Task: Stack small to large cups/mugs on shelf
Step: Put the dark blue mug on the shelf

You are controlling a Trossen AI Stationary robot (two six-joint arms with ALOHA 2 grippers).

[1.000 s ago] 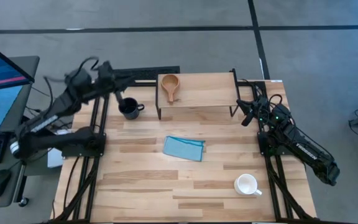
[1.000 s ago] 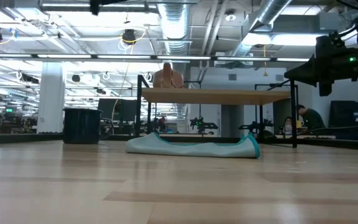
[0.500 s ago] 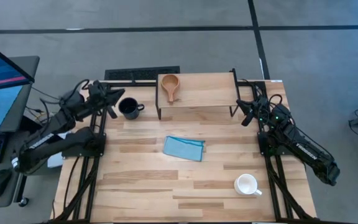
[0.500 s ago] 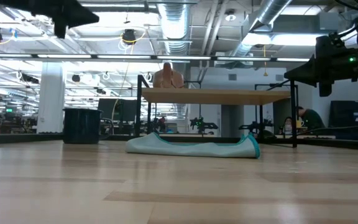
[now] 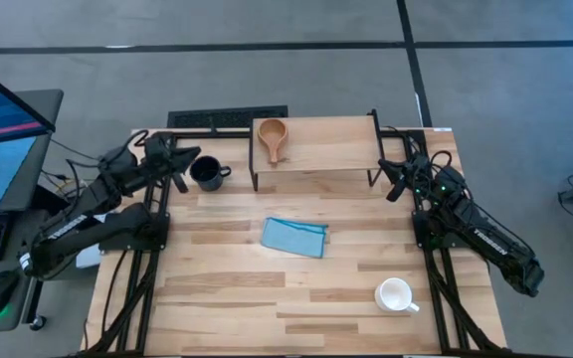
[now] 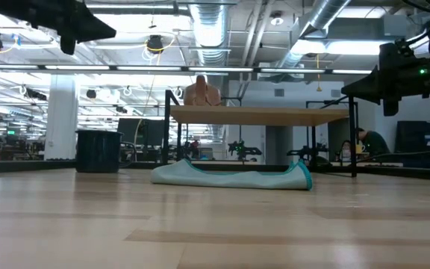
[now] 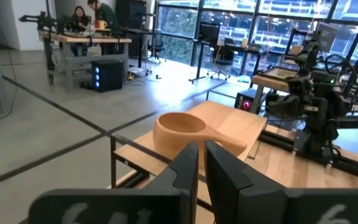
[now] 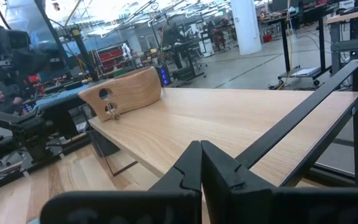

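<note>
The small tan wooden cup [image 5: 272,134] stands on the shelf [image 5: 326,149] at its left end, handle toward the table's near side; it also shows in the left wrist view [image 7: 180,130] and the right wrist view [image 8: 124,90]. The dark navy mug [image 5: 207,173] stands on the tabletop just left of the shelf. The white mug [image 5: 396,295] stands on the table near the front right. My left gripper [image 5: 179,165] hovers shut just left of the navy mug, above it, pointing level toward the shelf. My right gripper [image 5: 394,181] waits shut at the shelf's right end.
A folded blue cloth [image 5: 294,237] lies mid-table in front of the shelf. The shelf's black legs [image 5: 255,179] stand close to the navy mug. A monitor and a keyboard sit off the table's left side. The near half of the table has free room.
My left gripper has come down from high above the far left corner and drawn back a little toward the table's near edge, ending beside the navy mug. It has stayed shut. The cups, the cloth and my right arm have kept still.
</note>
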